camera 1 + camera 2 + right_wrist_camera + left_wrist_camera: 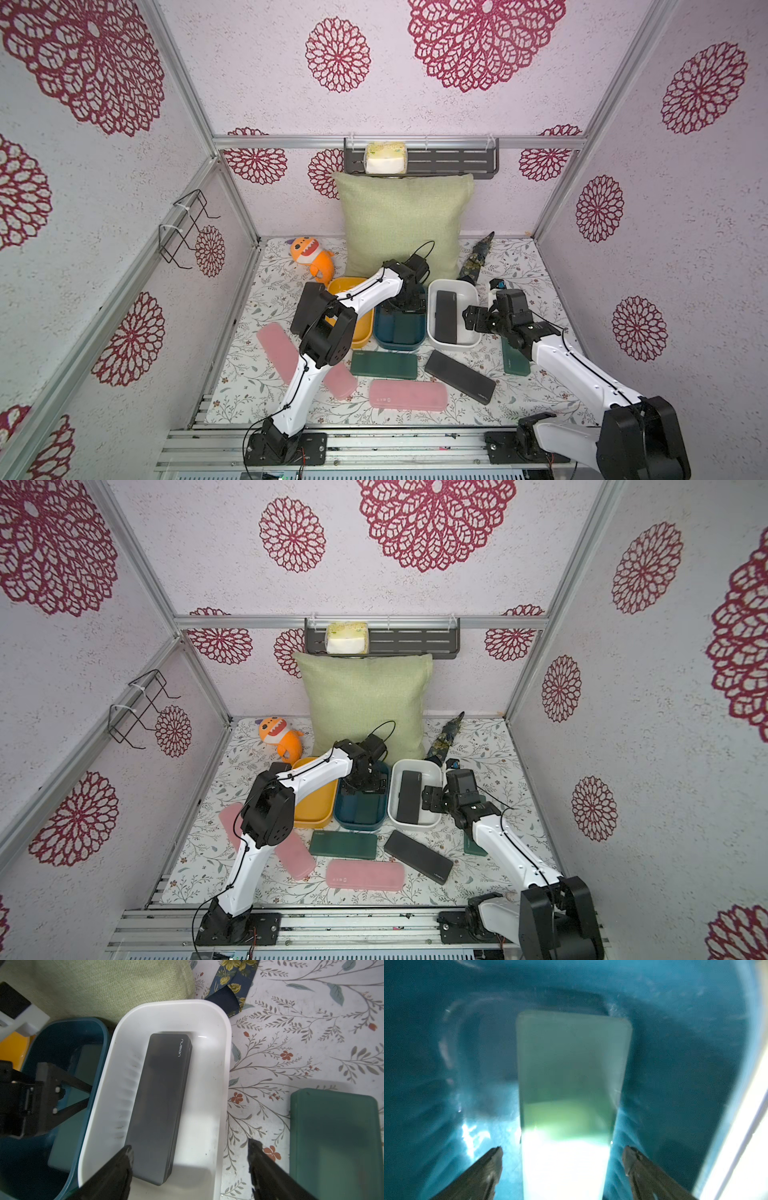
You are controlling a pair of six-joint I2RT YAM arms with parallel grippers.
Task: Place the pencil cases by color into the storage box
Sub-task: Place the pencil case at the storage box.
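Left wrist view: you are looking down into the teal tub [446, 1043], where a dark green pencil case [571, 1059] lies on the floor. Its long axis runs straight away from the claw, along the tub's length.
Left gripper [563, 1149]: spread wide, one finger on each side of that case's near end with a gap on both sides; it holds nothing.
Right gripper [191, 1150]: your other claw is also wide apart and empty. It hovers above the near end of the white tub [226, 1043], with one finger over the tub and the other over the mat [291, 1022] outside the wall.
Black case [160, 1105]: lies lengthwise in the white tub, its printed end pointing towards the pillow [104, 987].
Loose green cases: one [383, 365] lies crosswise in front of the teal tub; another [332, 1136] lies on the mat beside the white tub.
Loose black cases: one [459, 376] lies diagonally in front of the white tub; another [309, 301] is beside the yellow tub [365, 332], partly behind the left arm.
Pink cases: one [407, 395] lies crosswise nearest the arm bases. More pink [276, 353] runs diagonally under the left arm, and you cannot tell whether it is one case or two.
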